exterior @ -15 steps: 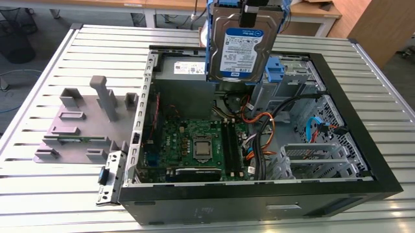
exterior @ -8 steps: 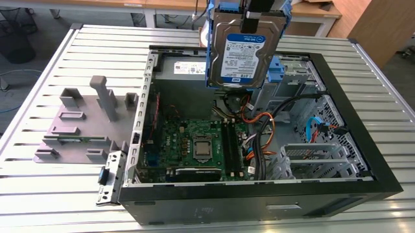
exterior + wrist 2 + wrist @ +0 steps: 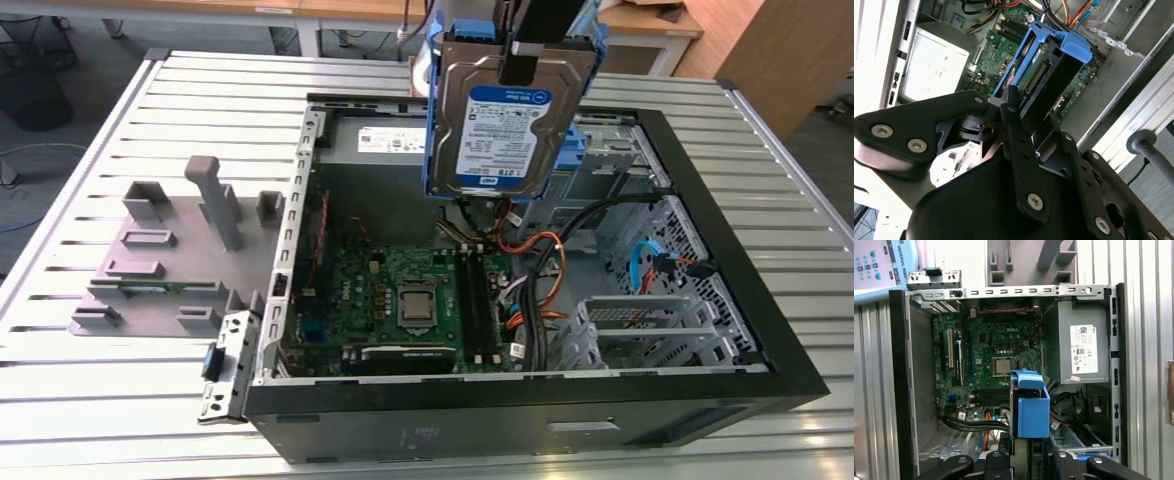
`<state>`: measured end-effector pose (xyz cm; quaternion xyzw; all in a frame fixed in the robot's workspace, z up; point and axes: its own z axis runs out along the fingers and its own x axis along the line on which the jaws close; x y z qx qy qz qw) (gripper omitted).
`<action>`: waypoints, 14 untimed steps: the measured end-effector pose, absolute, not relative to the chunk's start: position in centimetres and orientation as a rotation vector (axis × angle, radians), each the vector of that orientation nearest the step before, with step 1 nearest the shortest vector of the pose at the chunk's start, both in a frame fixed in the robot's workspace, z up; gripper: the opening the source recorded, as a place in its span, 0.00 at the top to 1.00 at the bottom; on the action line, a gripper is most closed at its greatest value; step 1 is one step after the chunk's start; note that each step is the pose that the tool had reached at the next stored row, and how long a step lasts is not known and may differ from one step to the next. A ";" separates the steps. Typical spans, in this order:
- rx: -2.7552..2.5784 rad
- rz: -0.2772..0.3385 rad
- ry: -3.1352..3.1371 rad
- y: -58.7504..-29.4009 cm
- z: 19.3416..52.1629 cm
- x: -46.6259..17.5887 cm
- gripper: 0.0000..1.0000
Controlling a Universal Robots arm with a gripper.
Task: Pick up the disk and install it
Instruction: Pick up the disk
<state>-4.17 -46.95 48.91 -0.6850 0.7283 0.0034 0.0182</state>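
The disk [image 3: 505, 125], a silver hard drive with a white-and-blue label in a blue carrier frame, hangs upright above the open computer case [image 3: 534, 405]. It is over the case's far middle, with the label facing the exterior camera. My gripper [image 3: 523, 60] is shut on its upper edge, one black finger lying across the labelled face. In both wrist views the blue carrier [image 3: 1056, 47] [image 3: 1031, 412] juts out from between my black fingers [image 3: 1015, 107] [image 3: 999, 447], with the motherboard [image 3: 996, 357] beyond it.
The case lies open on a slatted metal table [image 3: 107, 400]. Inside are a grey power-supply box [image 3: 1081, 347], orange and black cables [image 3: 541, 250] and a metal drive cage [image 3: 654, 330]. A grey plastic stand [image 3: 174, 260] with upright posts sits at the exterior view's left.
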 end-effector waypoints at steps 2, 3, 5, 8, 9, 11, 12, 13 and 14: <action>-2.127 0.010 2.262 -47.3 48.9 -4.2 0.65; -2.127 0.010 2.262 -47.5 48.9 -4.2 0.65; -2.127 0.011 2.262 -47.7 48.9 -4.2 0.65; -2.127 0.010 2.263 -47.8 48.9 -4.2 0.65; -2.127 0.010 2.263 -47.8 48.9 -4.2 0.65; -2.127 0.010 2.263 -47.9 48.9 -4.2 0.65; -2.127 0.010 2.263 -47.9 48.9 -4.2 0.65; -2.127 0.010 2.263 -48.0 48.9 -4.2 0.65; -2.127 0.010 2.263 -48.0 48.9 -4.2 0.65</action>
